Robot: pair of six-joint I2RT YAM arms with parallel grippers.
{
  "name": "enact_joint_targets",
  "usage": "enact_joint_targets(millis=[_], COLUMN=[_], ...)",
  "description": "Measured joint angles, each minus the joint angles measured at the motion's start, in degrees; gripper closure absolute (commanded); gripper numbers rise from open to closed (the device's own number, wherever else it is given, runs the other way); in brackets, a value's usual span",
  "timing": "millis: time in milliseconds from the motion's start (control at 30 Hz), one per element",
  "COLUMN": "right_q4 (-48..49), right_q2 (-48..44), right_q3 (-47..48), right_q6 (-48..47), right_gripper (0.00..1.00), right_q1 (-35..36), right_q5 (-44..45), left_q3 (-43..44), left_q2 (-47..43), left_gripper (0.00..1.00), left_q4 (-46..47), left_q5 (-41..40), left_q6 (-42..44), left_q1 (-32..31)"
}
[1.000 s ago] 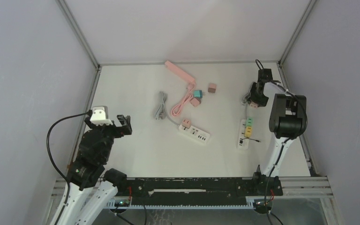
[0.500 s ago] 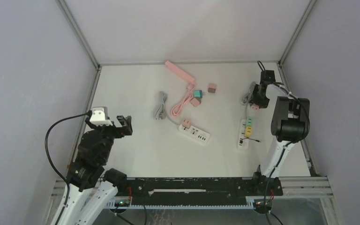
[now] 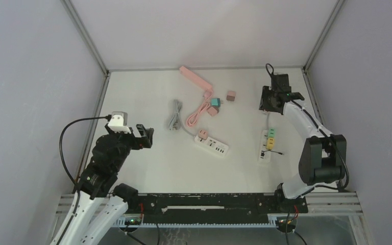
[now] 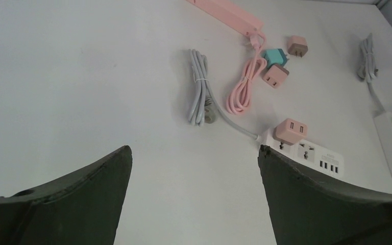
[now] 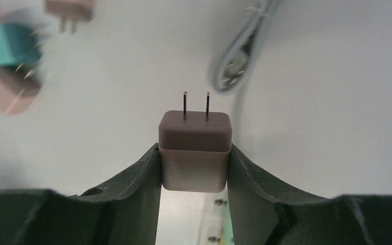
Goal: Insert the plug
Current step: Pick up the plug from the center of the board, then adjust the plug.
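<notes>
My right gripper (image 5: 195, 168) is shut on a mauve two-prong plug (image 5: 195, 138), prongs pointing away from the wrist. In the top view this gripper (image 3: 271, 99) hangs over the far right of the table, beyond a white power strip (image 3: 267, 148) that carries a green plug (image 3: 271, 132) and a yellow plug (image 3: 269, 144). A second white strip (image 3: 213, 145) with a pink plug (image 3: 202, 135) lies mid-table and shows in the left wrist view (image 4: 314, 153). My left gripper (image 3: 145, 137) is open and empty at the near left (image 4: 194, 153).
A pink power strip (image 3: 195, 79) with its coiled pink cord (image 3: 198, 113) lies at the back. Loose teal (image 3: 214, 102), pink (image 3: 213, 111) and brown (image 3: 230, 95) plugs sit near it. A bundled grey cord (image 3: 174, 115) lies left of them. Frame posts line both sides.
My right arm has stretched out and its gripper has moved left and farther back with the plug. My left arm has shifted slightly to the right, still open.
</notes>
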Motion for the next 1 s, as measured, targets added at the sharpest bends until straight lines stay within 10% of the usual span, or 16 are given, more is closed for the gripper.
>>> enact_joint_targets(millis=[1000], right_q4=[8.2], right_q2=[-14.3], right_q3=[-10.9], right_q6=[-13.9], right_gripper=[0.62], right_q1=[45.7], right_q5=[-2.7], left_q3=[2.3], left_q2=[19.1], left_gripper=[0.18], left_q4=[11.4], left_q5=[30.9], left_q6=[-15.0], left_q1=[-0.6])
